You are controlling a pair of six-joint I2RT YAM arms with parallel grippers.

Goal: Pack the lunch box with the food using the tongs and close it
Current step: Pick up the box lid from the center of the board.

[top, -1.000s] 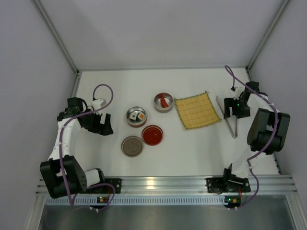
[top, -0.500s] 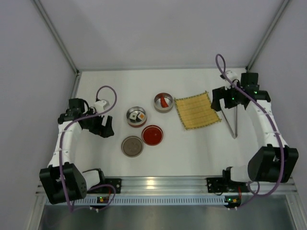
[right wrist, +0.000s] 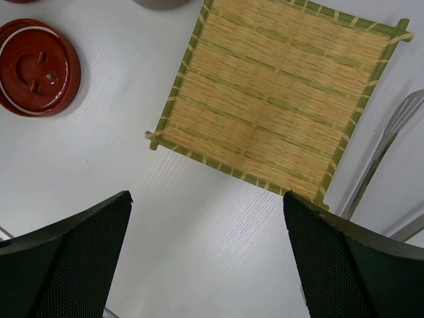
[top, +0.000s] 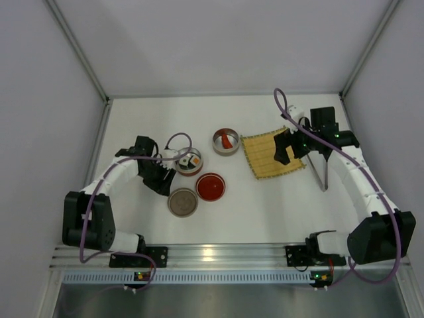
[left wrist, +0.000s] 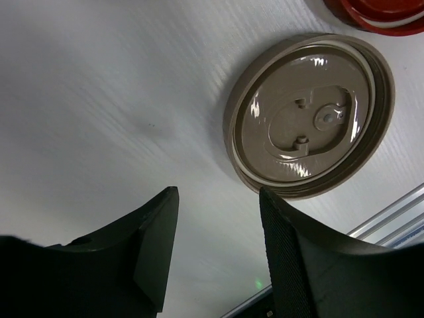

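The lunch box stands as two open round tins. One tin (top: pixel 189 161) holds sushi pieces (top: pixel 191 159), the other (top: pixel 226 141) holds a red piece (top: pixel 227 140). Their lids lie loose in front: a red lid (top: pixel 211 187) (right wrist: pixel 36 66) and a brown lid (top: pixel 182 202) (left wrist: pixel 309 116). The tongs (top: pixel 321 169) (right wrist: pixel 384 152) lie on the table just right of the bamboo mat. My left gripper (top: pixel 163 182) (left wrist: pixel 218 199) hovers between the sushi tin and the brown lid, open and holding nothing. My right gripper (top: pixel 280 156) (right wrist: pixel 205 199) hangs wide open over the mat's right part, holding nothing.
The yellow bamboo mat (top: pixel 271 154) (right wrist: pixel 278 99) lies right of centre with nothing on it. White walls close the table at the back and both sides. An aluminium rail (top: pixel 218 255) carrying the arm bases runs along the near edge.
My left gripper has swung right, from the table's left side to beside the sushi tin and brown lid, and its jaws have narrowed. My right gripper has moved left, from above the tongs to over the mat.
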